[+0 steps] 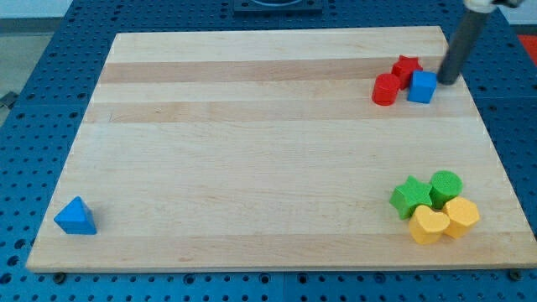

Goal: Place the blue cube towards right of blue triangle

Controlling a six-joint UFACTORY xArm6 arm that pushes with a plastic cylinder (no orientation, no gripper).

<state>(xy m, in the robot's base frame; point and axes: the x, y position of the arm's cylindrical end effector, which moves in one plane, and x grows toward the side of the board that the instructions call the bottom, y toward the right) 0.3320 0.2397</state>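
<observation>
The blue cube (422, 87) sits near the view's top right, touching a red star (407, 68) and next to a red cylinder (386, 89). The blue triangle (75, 216) lies far off at the view's bottom left, near the board's corner. My tip (445, 81) stands just to the right of the blue cube, close to its upper right side; the dark rod slants up to the view's top right.
A green star (410, 197), a green cylinder (445, 186), a yellow heart (429, 225) and a yellow hexagon (461, 216) cluster at the view's bottom right. The wooden board (252, 143) rests on a blue perforated table.
</observation>
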